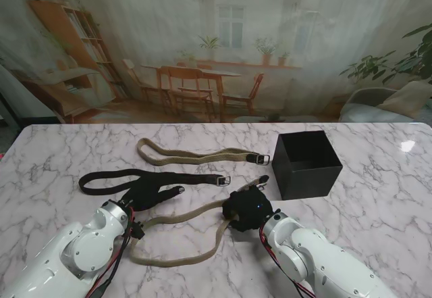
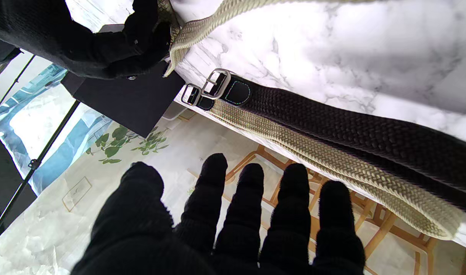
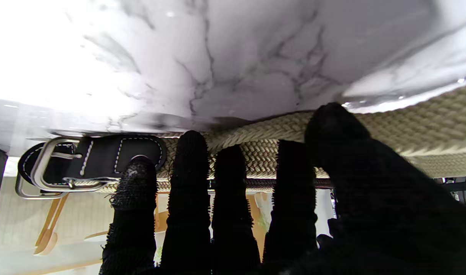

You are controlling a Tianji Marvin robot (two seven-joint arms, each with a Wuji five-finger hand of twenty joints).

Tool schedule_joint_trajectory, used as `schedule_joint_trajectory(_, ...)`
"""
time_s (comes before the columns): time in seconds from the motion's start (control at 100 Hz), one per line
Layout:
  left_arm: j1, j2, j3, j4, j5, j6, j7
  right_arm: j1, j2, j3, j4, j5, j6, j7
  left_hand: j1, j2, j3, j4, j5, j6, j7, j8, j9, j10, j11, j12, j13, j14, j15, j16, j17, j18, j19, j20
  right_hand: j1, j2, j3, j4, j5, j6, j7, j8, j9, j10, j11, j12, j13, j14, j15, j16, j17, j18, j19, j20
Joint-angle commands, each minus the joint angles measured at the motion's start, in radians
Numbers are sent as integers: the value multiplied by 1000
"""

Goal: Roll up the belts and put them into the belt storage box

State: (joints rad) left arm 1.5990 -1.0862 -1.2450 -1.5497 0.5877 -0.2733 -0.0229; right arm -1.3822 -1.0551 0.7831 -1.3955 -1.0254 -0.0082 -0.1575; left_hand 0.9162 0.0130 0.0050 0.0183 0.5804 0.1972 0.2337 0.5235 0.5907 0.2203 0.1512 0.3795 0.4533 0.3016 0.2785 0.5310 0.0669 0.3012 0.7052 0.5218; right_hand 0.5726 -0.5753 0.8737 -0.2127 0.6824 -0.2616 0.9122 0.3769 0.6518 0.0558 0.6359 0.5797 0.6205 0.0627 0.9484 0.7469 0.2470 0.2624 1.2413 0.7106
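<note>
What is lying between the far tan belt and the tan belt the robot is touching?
The black belt lies stretched between the far tan belt and the near tan belt, with the left hand over it. The stand view shows this.

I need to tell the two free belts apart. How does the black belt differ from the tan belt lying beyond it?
The black belt is dark, the far tan belt is light khaki. The black belt lies nearer to me, with the left hand over part of it; the far tan belt lies untouched, farther from me. The black belt's buckle stops short of the box; the far tan belt's buckle reaches closer to it. Both are woven, unrolled, with metal buckles on the right.
</note>
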Motion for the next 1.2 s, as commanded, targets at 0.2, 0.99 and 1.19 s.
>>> schedule_joint_trajectory(0.2,-5,0,8,4,-7,-6,-20,-51,6,27,-30,-18,-42,33,10,37,-31,-25,20,-5,12,7,15,-15,19,12,20,-11,6,6,-15,14,-22,2,-6,52,52,5,125,20,131,111,320,-66,-91,-113,142,-30,-115,-91,-5,43,16,33)
schedule_joint_trajectory(0.99,44,62,-52,-109,24,-157,-276,-61,9,-27,-87,-54,49,66,-116,-15,-37,-31,-69,-69,-50,-22,-127,-52,-55,-39,-46,-50,-63,-41,-44,-13,-123,-35,34,40,-15,9,110,62,58,-80,565,-85,216,64,319,-23,-70,-72,113,31,64,14)
schedule_joint_trajectory(1.19,53,102,-58,-120,42,-246,-424,-67,7,-21,-84,-48,51,52,-313,-118,-35,-38,-189,-170,-132,-88,-344,-105,-140,-155,-160,-93,-139,-108,-80,-34,-321,-48,90,39,24,1,129,60,71,-78,590,-96,241,83,345,-29,-53,-64,132,30,69,11)
